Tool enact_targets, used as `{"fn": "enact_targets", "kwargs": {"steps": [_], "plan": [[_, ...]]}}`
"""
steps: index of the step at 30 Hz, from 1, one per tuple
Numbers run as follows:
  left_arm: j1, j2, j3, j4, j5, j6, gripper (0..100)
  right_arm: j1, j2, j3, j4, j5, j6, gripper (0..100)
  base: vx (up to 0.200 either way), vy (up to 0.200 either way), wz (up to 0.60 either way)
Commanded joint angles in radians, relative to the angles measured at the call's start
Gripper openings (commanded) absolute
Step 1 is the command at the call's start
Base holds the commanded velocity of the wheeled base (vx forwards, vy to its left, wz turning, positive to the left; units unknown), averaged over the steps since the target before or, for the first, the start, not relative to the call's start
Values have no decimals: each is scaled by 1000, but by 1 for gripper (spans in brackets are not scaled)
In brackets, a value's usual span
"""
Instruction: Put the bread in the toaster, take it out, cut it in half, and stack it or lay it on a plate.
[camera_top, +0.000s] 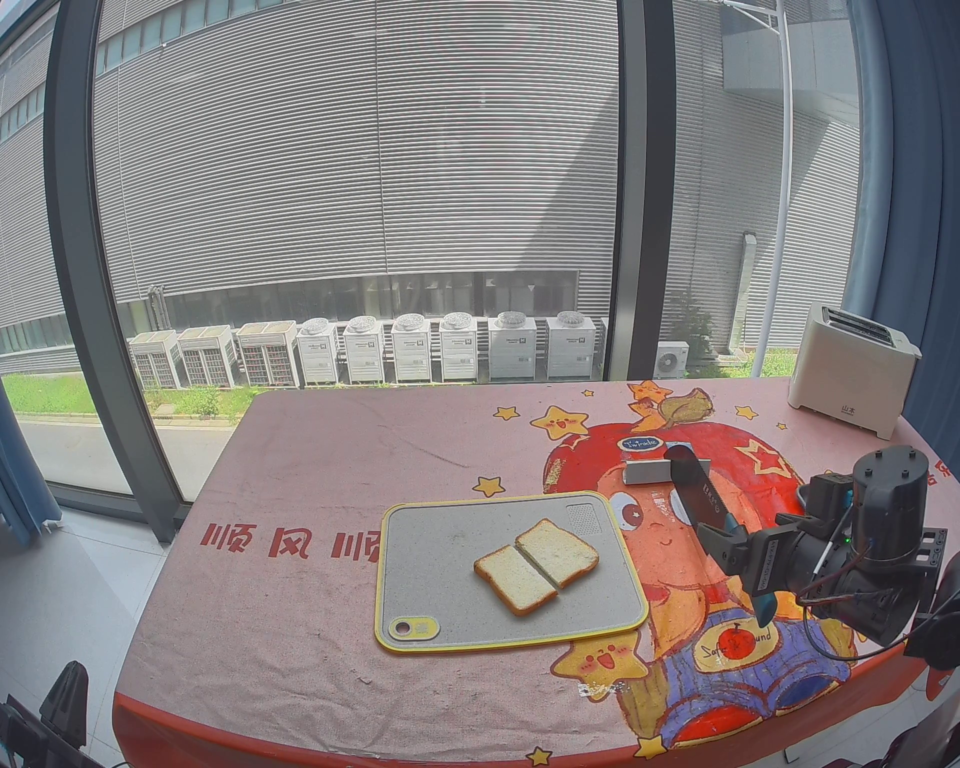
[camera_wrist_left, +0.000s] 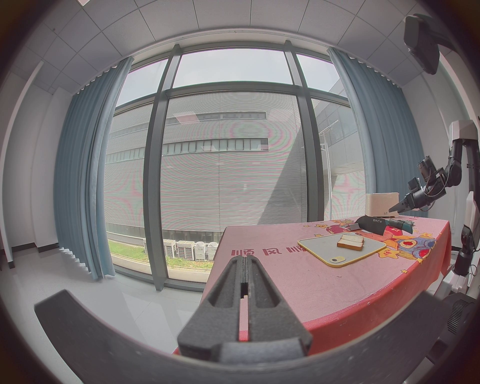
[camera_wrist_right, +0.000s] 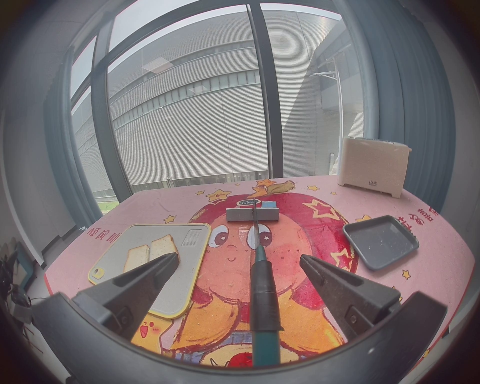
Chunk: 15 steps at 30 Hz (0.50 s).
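Head view: bread in two halves, touching, on cutting board; light, soft, crumbly; pinch gently across crust edges; right gripper spread wide above knife resting in white holder; left gripper closed, empty; plate well apart from bread.

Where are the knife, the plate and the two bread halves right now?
knife (camera_wrist_right: 263, 295), right wrist view, on the dark part of its handle.
plate (camera_wrist_right: 381, 242), right wrist view, on its bare grey floor.
bread halves (camera_top: 516, 579), head view, on the top face of the nearer half.
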Motion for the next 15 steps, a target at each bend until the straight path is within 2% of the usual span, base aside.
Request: {"fn": "enact_targets", "kwargs": {"steps": [1, 11, 15], "plan": [[0, -16, 18, 0, 0, 0, 0, 5, -82, 14, 0, 1, -29, 100, 0, 0, 0], [0, -16, 18, 0, 0, 0, 0, 28, -146, 34, 2, 4, -75, 100, 0, 0, 0], [0, -16, 18, 0, 0, 0, 0, 72, -191, 62, 5, 9, -126, 100, 0, 0, 0]]}}
